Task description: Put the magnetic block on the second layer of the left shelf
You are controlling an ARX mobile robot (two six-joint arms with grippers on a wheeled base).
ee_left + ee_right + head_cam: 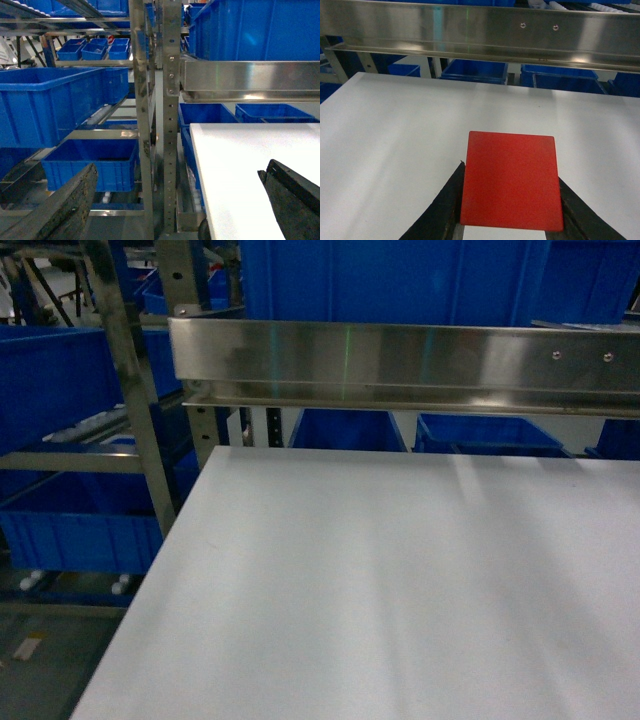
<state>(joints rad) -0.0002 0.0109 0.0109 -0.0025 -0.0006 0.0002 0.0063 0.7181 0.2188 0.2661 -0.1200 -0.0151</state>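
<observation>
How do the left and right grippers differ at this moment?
The right gripper is shut on the red block, which sits between its fingers; the left gripper is open and holds nothing. The right gripper hangs over the white table, facing the steel rail; the left gripper sits at the table's left edge, facing the shelf posts and blue bins. Both have dark fingers.

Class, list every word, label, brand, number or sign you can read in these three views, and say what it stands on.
None can be read.
The magnetic block, held in the right gripper, shows a plain red face.
The steel rail bears only two screws.
The blue totes and the white tabletop show no lettering.
The left gripper is bare too.
</observation>
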